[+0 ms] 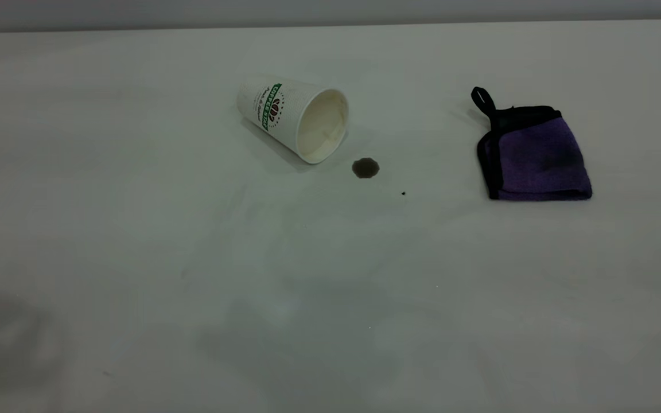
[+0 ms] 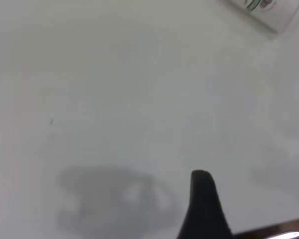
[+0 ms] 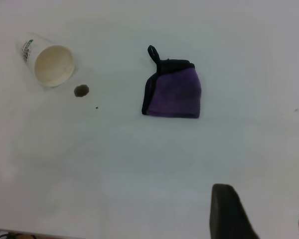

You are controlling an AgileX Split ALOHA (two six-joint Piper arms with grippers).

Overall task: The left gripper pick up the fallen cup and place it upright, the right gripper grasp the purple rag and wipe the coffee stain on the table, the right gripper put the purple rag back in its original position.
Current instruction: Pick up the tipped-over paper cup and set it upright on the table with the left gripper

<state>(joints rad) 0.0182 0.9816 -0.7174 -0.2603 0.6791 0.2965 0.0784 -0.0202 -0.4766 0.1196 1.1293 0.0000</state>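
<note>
Lying on side: ribbed white cup [image 1: 293, 117], green band, mouth facing stain [image 1: 365, 168]. R gripper [image 3: 261, 214] fingers spread; L jaws open.

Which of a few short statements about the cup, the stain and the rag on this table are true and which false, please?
1. The cup lies on its side. True.
2. The coffee stain sits under the purple rag. False: it lies bare on the table, beside the cup's mouth, apart from the rag.
3. The rag is folded, its black loop showing. True.
4. The right gripper holds the rag. False: it is open, off the rag.
</note>
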